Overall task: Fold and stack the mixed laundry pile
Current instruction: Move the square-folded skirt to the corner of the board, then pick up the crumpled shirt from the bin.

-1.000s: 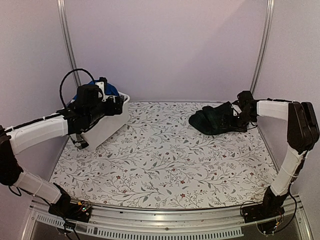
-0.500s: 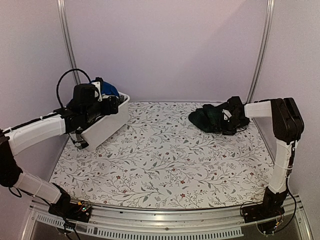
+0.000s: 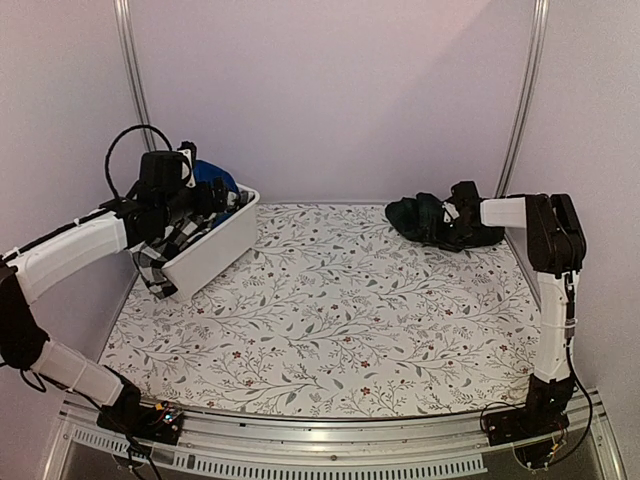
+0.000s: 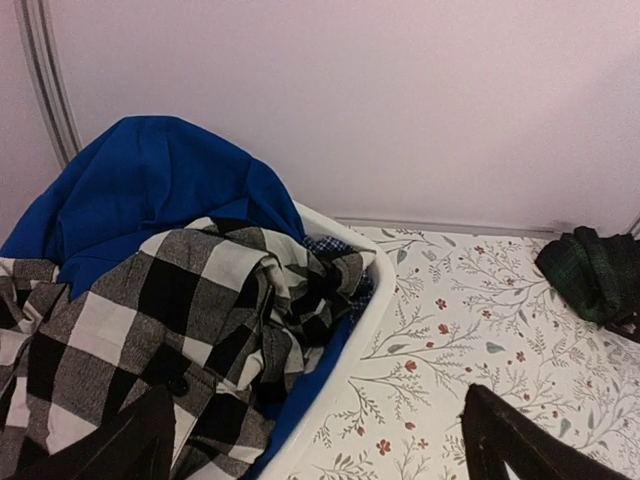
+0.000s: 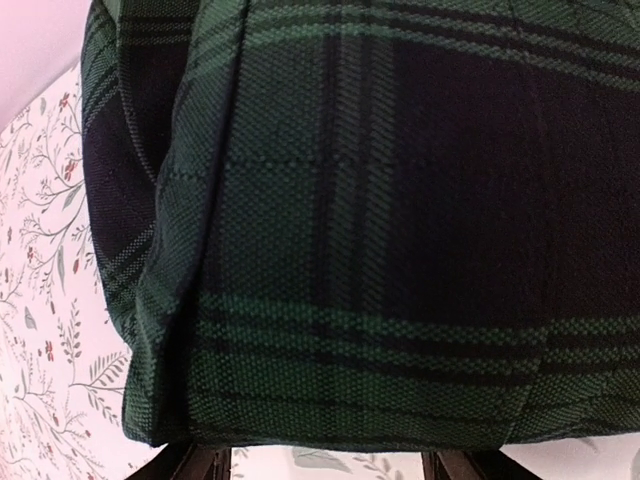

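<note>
Judging by the layout, nothing is folded or stacked yet: the right gripper (image 3: 456,217) is open by the tartan garment (image 3: 425,222) at the table's (image 3: 330,330) far right, while the left gripper (image 4: 318,405) hangs spread wide over the checked shirt (image 4: 150,320) and blue garment (image 4: 150,190) in the white tub (image 4: 365,315)

The tartan garment (image 5: 380,200) fills the right wrist view and runs off its top and right edges. The right fingers (image 5: 195,468) show only as dark stubs at the bottom edge, their tips buried, the two standing well apart. In the left wrist view the checked shirt (image 4: 150,330) is cut off at the left and bottom edges and hides much of the blue garment (image 4: 150,190) and the tub (image 4: 372,300).
</note>
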`<action>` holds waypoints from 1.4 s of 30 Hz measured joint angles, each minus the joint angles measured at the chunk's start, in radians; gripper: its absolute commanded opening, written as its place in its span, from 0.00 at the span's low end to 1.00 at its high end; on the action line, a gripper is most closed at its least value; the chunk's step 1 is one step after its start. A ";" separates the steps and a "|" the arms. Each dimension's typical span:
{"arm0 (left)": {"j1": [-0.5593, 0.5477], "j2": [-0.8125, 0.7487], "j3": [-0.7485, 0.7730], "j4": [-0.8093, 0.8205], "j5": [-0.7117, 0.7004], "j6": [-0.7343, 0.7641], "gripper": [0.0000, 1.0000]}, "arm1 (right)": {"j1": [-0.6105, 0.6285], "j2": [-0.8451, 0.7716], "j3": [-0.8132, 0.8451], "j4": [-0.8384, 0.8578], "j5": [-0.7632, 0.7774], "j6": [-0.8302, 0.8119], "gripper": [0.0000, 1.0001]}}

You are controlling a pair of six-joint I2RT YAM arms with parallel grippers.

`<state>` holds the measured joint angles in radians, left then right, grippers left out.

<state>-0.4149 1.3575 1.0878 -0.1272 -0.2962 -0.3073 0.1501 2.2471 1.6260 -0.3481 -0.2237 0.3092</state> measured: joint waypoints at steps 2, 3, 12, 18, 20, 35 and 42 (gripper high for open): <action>0.023 0.015 0.035 -0.028 0.000 0.000 1.00 | -0.016 0.001 0.002 -0.003 0.000 -0.016 0.66; 0.039 0.023 0.050 -0.037 0.002 0.000 1.00 | -0.026 0.001 0.002 -0.003 0.000 -0.025 0.67; 0.278 0.132 0.211 -0.127 0.038 -0.028 1.00 | -0.030 -0.065 -0.077 0.007 -0.071 -0.097 0.83; 0.351 0.252 0.250 -0.178 0.039 -0.048 1.00 | 0.022 -0.198 -0.114 0.005 -0.113 -0.120 0.84; 0.356 0.282 0.242 -0.192 0.048 -0.053 1.00 | 0.034 -0.238 -0.120 0.007 -0.129 -0.126 0.84; 0.354 0.311 0.198 -0.196 0.122 -0.044 0.00 | 0.039 -0.300 -0.180 0.019 -0.171 -0.135 0.84; 0.344 0.212 0.301 -0.248 0.151 -0.039 0.00 | 0.039 -0.305 -0.197 0.025 -0.198 -0.134 0.84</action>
<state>-0.0711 1.5700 1.3891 -0.3756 -0.1452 -0.3466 0.1894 1.9423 1.4292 -0.3229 -0.4221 0.1753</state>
